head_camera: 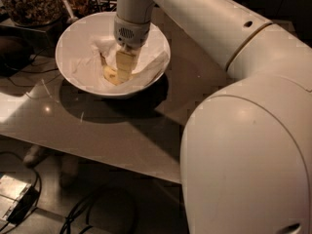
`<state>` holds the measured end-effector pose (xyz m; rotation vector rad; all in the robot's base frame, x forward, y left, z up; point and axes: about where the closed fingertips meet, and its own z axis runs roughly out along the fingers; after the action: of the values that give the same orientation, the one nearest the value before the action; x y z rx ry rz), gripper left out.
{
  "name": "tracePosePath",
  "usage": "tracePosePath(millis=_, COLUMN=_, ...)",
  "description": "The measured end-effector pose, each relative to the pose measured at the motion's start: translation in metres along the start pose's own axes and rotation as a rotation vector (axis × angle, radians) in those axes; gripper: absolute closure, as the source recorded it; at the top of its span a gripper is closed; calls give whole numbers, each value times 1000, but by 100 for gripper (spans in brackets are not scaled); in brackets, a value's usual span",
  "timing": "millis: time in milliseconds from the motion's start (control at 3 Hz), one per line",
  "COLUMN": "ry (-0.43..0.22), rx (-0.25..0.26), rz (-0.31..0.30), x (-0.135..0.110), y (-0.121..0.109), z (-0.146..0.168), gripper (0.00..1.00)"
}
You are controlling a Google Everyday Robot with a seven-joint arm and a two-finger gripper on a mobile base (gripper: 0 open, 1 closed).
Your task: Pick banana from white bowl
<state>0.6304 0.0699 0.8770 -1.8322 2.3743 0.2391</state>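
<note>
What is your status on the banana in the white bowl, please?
Gripper down inside white bowl, over the banana. Banana lying on crumpled paper, not yet lifted. Paper bunched close beside it.

Dim room, warm light glaring off the left part of a glossy grey-brown table (pixel 122 130). A dark jar of brown bits (pixel 29 4) is sitting at the far left corner, with a thin black cable (pixel 19 79) trailing over the tabletop near it. Dark floor below, black cords (pixel 92 211) looping there, and a small grey box (pixel 12 191) lying at the bottom left. The gripper (pixel 124 74) is hanging over the table's far left part.
</note>
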Motion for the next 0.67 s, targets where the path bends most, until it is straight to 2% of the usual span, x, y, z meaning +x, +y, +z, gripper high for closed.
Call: tracePosePath(millis=667, ry=19, rx=-39, rz=46, x=20, y=-5, z=23, gripper=54)
